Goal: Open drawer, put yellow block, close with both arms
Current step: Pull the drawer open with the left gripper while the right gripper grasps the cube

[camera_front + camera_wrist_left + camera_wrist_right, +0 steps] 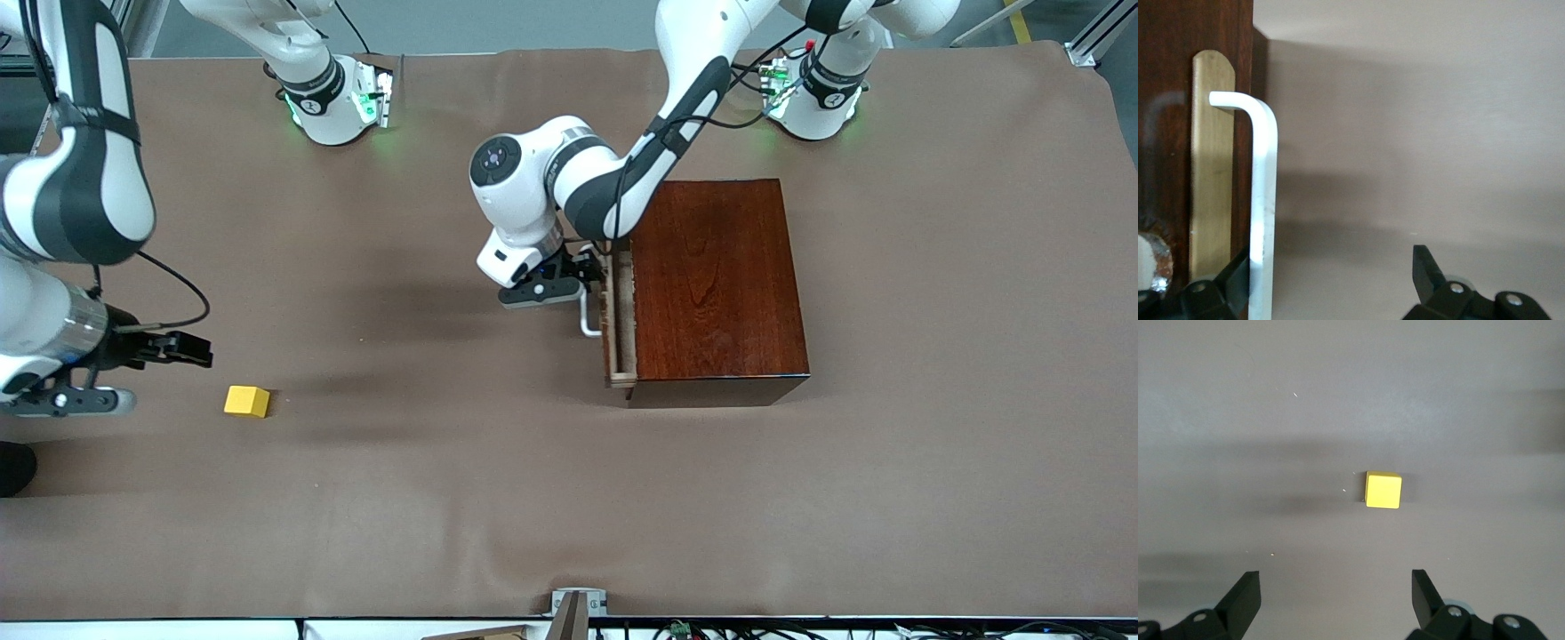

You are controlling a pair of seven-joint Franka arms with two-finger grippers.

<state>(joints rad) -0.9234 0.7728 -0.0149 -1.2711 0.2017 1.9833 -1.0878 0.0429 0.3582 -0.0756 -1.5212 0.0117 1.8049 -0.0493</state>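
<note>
The dark reddish-brown box (720,276) stands on the table toward the left arm's end. Its pale drawer (620,311) sticks out a little on the side facing the right arm's end, and its white bar handle (587,318) points the same way. My left gripper (591,267) is open at that handle. In the left wrist view the handle (1263,200) runs between the fingers, close to one finger (1237,277). The yellow block (246,401) lies on the cloth toward the right arm's end. My right gripper (182,348) hangs open beside and above the block (1383,490), holding nothing.
A brown cloth (444,498) covers the whole table. The two green-lit arm bases (342,102) (813,93) stand at the edge farthest from the front camera. A small metal bracket (578,606) sits at the nearest edge.
</note>
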